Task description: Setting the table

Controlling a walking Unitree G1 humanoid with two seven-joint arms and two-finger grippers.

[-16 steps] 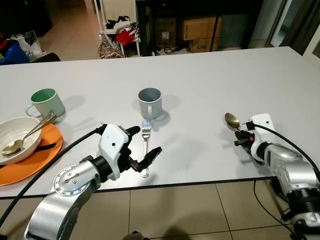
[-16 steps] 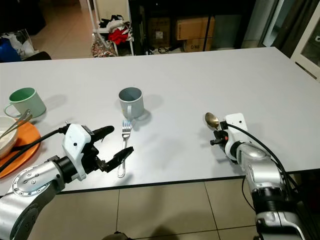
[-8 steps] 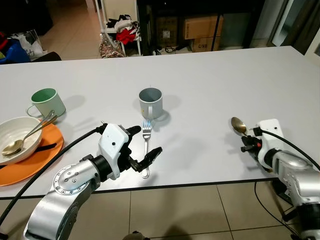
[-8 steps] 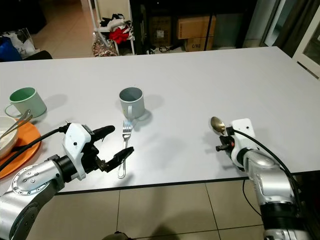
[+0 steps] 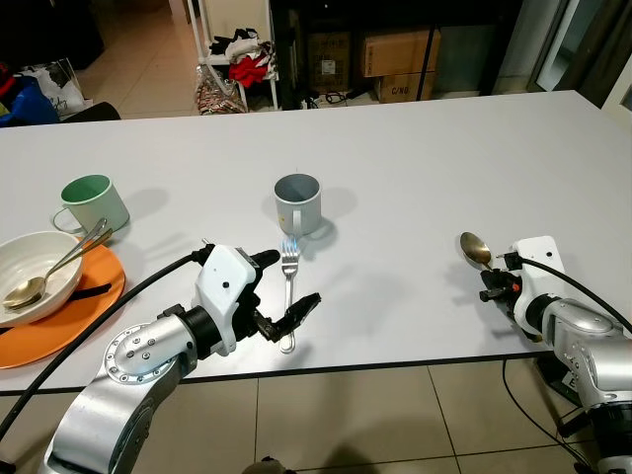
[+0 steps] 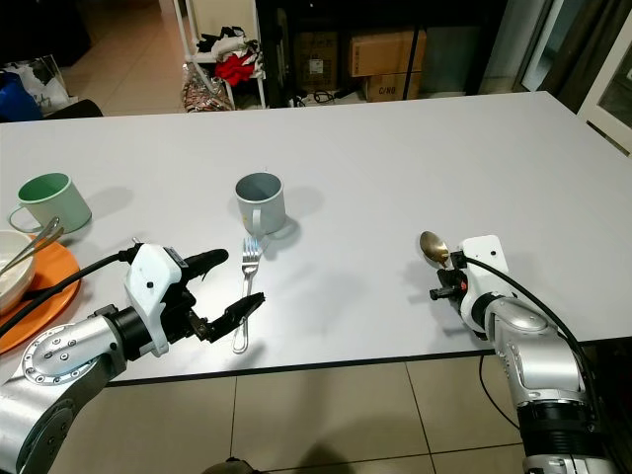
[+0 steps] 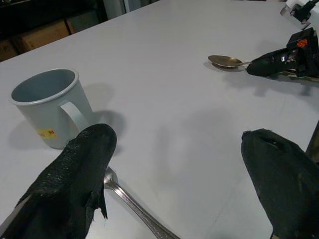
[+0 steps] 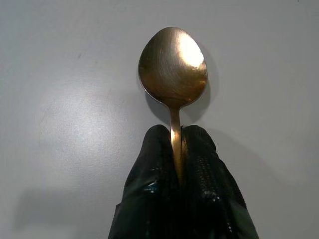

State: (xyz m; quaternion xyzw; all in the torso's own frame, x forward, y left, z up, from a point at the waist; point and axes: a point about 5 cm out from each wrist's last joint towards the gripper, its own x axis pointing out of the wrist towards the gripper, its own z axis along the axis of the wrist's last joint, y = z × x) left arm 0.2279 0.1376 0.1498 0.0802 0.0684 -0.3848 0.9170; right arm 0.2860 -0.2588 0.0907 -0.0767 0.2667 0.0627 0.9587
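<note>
A wide white worktop (image 5: 425,158) carries the setting; near its middle stands a pale grey-blue ceramic mug (image 5: 297,202) with its handle turned toward the robot, and just in front of it lies a silver metal fork (image 5: 288,286), tines pointing at the mug, handle running back toward the near edge. The left gripper (image 5: 287,288) hovers well above the worktop at the near edge with its two black fingers (image 7: 79,174) spread wide, one on each side of the fork's handle; they do not touch it. The left wrist view shows the fork's handle passing under one finger, the mug just beyond it.

At the right side of the worktop, the right gripper (image 5: 497,276) lies close to the surface with its fingers (image 8: 204,169) pressed together, pinching the thin neck of a gold-coloured metal spoon (image 8: 173,69); the spoon's bowl faces up and points away from the robot, well apart from the mug and fork.

At the far left sits a round orange plate (image 5: 84,311) bearing a white bowl (image 5: 54,259) with a gold spoon and a second utensil leaning in it; a mint-green mug (image 5: 94,202) stands just behind the plate.
</note>
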